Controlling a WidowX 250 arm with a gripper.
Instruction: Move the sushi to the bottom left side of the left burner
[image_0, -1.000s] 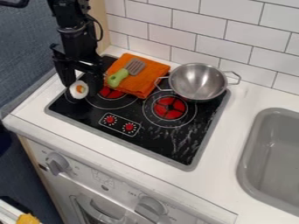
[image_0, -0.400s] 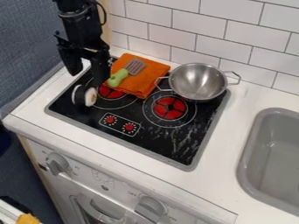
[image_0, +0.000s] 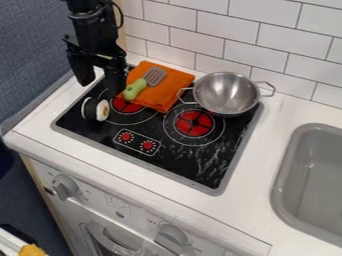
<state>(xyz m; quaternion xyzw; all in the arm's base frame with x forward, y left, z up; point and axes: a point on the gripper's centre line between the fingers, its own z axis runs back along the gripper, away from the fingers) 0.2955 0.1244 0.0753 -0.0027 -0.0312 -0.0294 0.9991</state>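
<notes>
Black fingers (image_0: 116, 82) now higher, sushi (image_0: 101, 110) turned

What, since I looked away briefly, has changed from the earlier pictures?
The sushi has shifted slightly toward the picture's bottom right and turned its pale face rightward. The open gripper has let it go and moved up off it. The orange cloth, spatula and pot stayed put.

The cloth (image_0: 174, 84) is orange; the spatula (image_0: 135, 88) has a green handle and grey head. Red centres and thin white rings mark the black cooktop (image_0: 127, 134). The sushi (image_0: 102, 110) is white with an orange middle and black edge. White tiles (image_0: 230, 26) have grey grout lines.
</notes>
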